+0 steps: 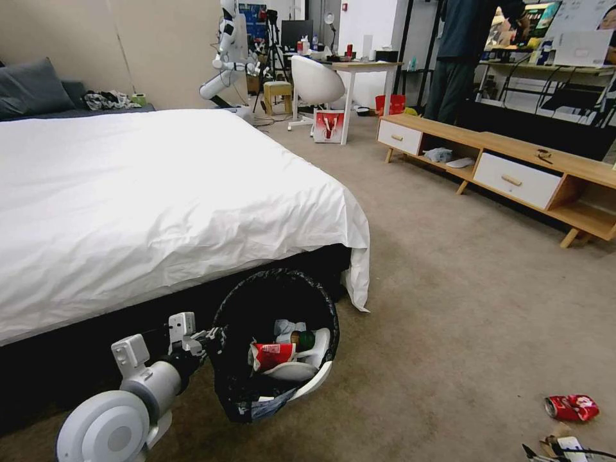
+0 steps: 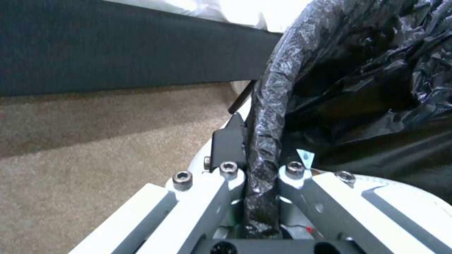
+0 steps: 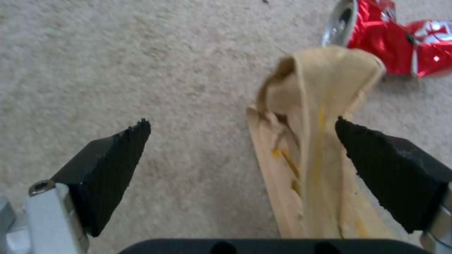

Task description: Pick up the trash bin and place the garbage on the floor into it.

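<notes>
So the left gripper has its fingers pinched on the rim of the small round white plastic trash bin with the crinkled black bag liner, low centre of the head view right by the foot of the white-sheeted bed; the bin hangs tilted, mouth toward the camera, with a red-and-white wrapper, a small green bottle and some white tissue already inside. In the left wrist view the bagged rim runs straight between the fingers, so that hold looks decent. The right gripper sits low over the beige-grey short-pile carpet with its black fingers spread wide, and the crumpled tan-brown paper piece stands between them, hard against one finger. The crushed red soda can lies just beyond it, bottom right of the head view. My take: shift the gripper so the paper is centred, close gently so it doesn't squirt out sideways, and keep the bin from tipping further.
</notes>
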Motion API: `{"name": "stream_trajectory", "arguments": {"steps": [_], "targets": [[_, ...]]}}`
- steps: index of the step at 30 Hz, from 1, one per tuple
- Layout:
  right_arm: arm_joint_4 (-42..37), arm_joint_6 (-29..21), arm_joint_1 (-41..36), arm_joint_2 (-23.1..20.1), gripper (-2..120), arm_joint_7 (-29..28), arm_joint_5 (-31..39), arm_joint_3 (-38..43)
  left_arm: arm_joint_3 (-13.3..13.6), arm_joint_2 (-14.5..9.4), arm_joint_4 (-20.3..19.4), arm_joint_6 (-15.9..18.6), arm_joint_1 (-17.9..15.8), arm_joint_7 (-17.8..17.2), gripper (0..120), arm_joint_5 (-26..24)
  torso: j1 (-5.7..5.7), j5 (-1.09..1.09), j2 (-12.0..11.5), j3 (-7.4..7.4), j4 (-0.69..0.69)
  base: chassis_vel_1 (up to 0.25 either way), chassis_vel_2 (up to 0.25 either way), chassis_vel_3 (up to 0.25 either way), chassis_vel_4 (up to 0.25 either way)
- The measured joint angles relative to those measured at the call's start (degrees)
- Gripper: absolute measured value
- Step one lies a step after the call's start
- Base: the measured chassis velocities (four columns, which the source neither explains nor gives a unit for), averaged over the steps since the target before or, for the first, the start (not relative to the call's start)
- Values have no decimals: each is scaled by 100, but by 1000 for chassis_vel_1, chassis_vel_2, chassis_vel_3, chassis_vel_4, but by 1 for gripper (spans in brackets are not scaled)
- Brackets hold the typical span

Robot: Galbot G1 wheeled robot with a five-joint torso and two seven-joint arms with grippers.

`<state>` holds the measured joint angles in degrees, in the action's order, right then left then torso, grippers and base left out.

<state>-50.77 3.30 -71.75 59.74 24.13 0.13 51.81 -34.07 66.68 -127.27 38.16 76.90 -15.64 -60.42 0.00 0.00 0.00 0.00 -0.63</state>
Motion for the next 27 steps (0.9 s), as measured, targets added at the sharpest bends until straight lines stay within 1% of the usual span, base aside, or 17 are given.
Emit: {"name": "stream_trajectory", "arguments": {"steps": [10,16,20,27], "targets": [[44,6,21,-97,100,-7,74,87,12,6,14,-4,-27,0,2,10,0,-1,0,0,-1,0,0,0,0],[254,6,177,-105,100,-56,83,98,-17,-2,24,-4,-10,0,2,7,0,0,0,0,0,0,0,0,0],[543,-10,343,-100,100,-185,82,108,-41,-1,50,-9,5,4,2,4,0,0,0,0,0,0,0,0,0],[610,-48,383,-83,100,-253,77,85,-6,22,96,-14,-29,9,2,26,0,-1,0,0,0,0,0,0,0]]}}
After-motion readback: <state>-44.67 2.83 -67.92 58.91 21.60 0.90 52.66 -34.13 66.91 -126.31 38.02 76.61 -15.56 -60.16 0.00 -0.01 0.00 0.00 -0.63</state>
